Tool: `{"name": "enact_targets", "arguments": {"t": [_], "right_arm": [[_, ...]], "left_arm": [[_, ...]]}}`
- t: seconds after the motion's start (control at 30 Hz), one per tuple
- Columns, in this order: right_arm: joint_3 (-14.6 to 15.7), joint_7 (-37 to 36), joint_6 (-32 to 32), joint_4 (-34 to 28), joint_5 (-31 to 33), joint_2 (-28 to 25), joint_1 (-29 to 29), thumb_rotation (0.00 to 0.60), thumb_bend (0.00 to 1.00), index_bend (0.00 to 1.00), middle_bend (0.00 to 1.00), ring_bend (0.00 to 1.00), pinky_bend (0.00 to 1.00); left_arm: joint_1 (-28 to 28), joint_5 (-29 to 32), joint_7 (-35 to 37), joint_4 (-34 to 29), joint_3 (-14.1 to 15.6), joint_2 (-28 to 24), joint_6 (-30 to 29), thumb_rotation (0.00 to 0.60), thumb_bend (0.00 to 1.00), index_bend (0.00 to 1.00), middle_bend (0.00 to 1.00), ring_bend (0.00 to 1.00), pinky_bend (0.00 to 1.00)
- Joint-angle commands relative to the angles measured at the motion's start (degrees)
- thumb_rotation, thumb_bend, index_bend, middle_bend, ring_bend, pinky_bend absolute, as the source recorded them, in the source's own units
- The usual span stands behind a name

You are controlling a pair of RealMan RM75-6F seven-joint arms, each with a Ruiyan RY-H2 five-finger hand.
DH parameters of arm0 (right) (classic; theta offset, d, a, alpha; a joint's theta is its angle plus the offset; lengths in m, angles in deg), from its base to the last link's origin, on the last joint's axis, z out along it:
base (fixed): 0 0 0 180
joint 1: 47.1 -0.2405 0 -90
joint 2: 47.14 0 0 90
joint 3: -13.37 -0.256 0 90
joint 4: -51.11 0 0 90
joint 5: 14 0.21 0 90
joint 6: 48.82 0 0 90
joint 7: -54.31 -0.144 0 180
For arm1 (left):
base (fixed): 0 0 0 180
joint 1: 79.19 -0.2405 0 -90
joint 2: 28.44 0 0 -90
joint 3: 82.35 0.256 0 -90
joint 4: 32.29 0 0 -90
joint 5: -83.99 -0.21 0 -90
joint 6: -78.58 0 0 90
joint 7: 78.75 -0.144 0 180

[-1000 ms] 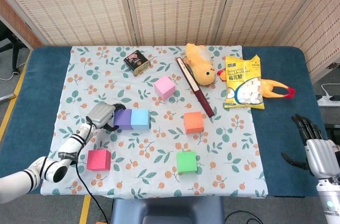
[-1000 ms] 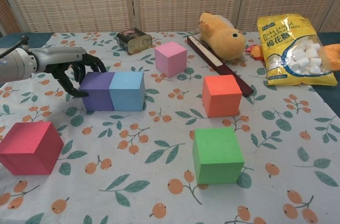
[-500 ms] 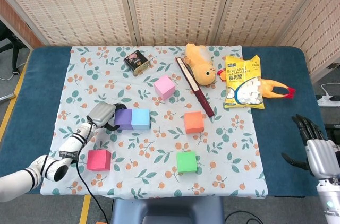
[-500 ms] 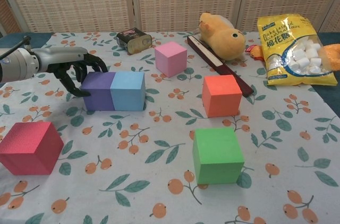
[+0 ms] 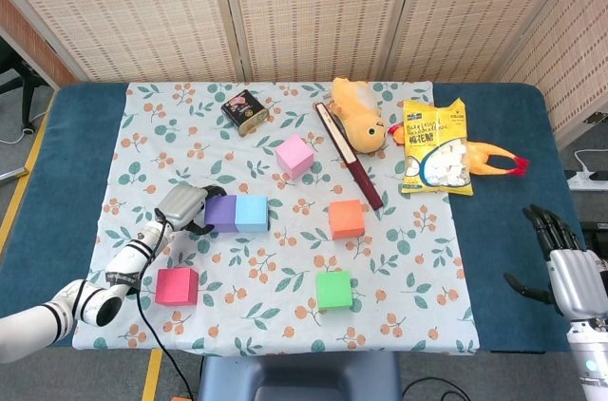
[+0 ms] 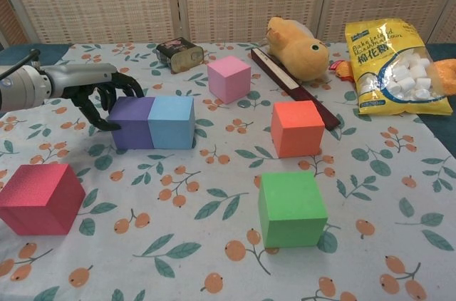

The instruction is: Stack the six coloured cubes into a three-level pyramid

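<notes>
Currently: base row alignment, left hand (image 6: 100,94) at purple cube (image 6: 131,122).
Fingers curled, gripping nothing, beside its left face; push squarely, keeping blue cube (image 6: 171,121) flush.

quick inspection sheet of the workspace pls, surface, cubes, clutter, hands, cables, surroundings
surface: blue table under a floral cloth.
job's things: purple cube and light blue cube side by side, touching; pink cube, orange cube, green cube, red cube apart; nothing stacked.
clutter: tin, plush duck, dark stick, marshmallow bag, rubber chicken.
hands: left hand, fingers curled, at purple cube's left side; right hand off the cloth, holding nothing.
cables: black cable by left arm.
surroundings: woven screens.
</notes>
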Motion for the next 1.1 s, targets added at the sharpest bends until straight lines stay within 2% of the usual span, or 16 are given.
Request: {"name": "enact_targets", "arguments": {"t": [0.03,0.5,0.6,0.7,0.77,0.87,1.1], "right_arm": [[-0.01,-0.04,-0.06,0.05,0.0,0.02,0.04,0.6,0.0,0.0,0.04,0.0,0.12],[-0.02,-0.34,-0.31,0.2,-0.23,0.16,0.18,0.6,0.0,0.0,0.04,0.0,0.12],[-0.02,-0.37,-0.36,0.27,-0.27,0.22,0.21,0.6,0.0,0.0,0.04,0.0,0.12],[-0.08,-0.45,-0.22,0.24,-0.24,0.15,0.13,0.6,0.0,0.0,0.04,0.0,0.13],[-0.12,-0.4,0.08,0.16,-0.23,0.06,-0.06,0.6,0.0,0.0,0.04,0.0,0.13],[-0.21,-0.41,1.0,-0.05,-0.29,-0.16,-0.67,0.6,0.0,0.0,0.04,0.0,0.13],[-0.88,-2.27,7.24,-1.7,-1.59,-1.46,-5.33,0.6,0.0,0.0,0.06,0.0,0.13]], "left_arm": [[0.06,0.22,-0.2,-0.15,0.05,-0.07,0.15,0.6,0.32,0.27,0.3,0.42,0.38],[0.19,1.51,-0.83,-0.79,0.28,-0.34,1.08,0.6,0.32,0.21,0.16,0.32,0.38],[0.27,1.89,-0.87,-1.21,0.41,-0.73,1.74,0.6,0.32,0.17,0.11,0.24,0.38],[0.42,2.46,-0.86,-2.26,0.6,-1.79,2.91,0.6,0.32,0.1,0.02,0.06,0.29],[0.21,2.8,-0.87,-3.39,0.5,-2.79,2.71,0.6,0.32,0.05,0.0,0.0,0.19],[-0.81,2.69,-0.45,-5.35,0.19,-4.42,0.78,0.6,0.32,0.03,0.0,0.0,0.12],[-4.65,2.04,1.8,-11.66,-0.21,-11.17,-4.49,0.6,0.32,0.04,0.0,0.0,0.09]]}}
